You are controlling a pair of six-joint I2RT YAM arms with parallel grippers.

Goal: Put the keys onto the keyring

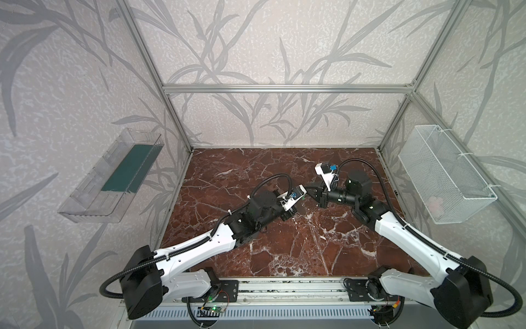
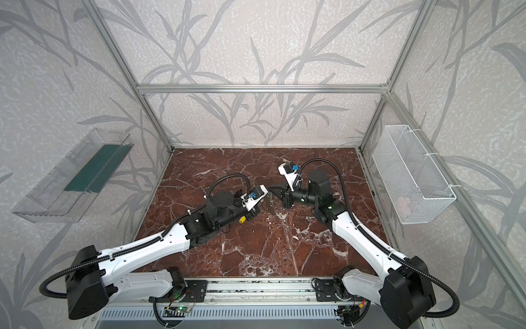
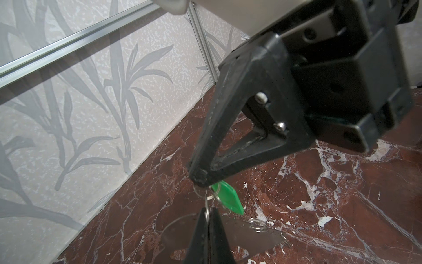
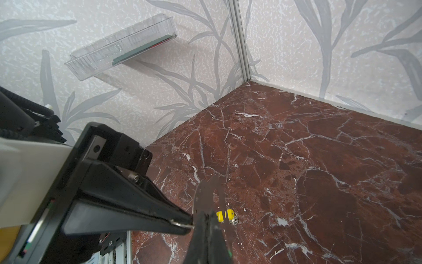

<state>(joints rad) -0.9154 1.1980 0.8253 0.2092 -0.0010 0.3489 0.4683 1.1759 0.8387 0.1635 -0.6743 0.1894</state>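
My two grippers meet tip to tip well above the marble table [image 1: 284, 242]. The left gripper [image 3: 208, 214] is shut on a thin wire ring [image 3: 206, 205]. Facing it, the right gripper [image 3: 201, 179] is shut at the top end of the green key [image 3: 228, 200], whose small ring touches that wire ring. Just beyond the tips lies the keyring [image 3: 251, 237], a flat grey plate [image 4: 203, 196] with an oval cutout. It is held off the table. The yellow key [image 4: 220, 216] lies on the table and shows under the left wrist [image 2: 242, 219].
Small split rings [image 3: 258, 225] sit on the plate's holed edge. A clear plastic bin [image 1: 113, 176] hangs on the left wall. A white mesh basket [image 1: 444, 176] hangs on the right wall. Aluminium frame posts stand at the table's corners.
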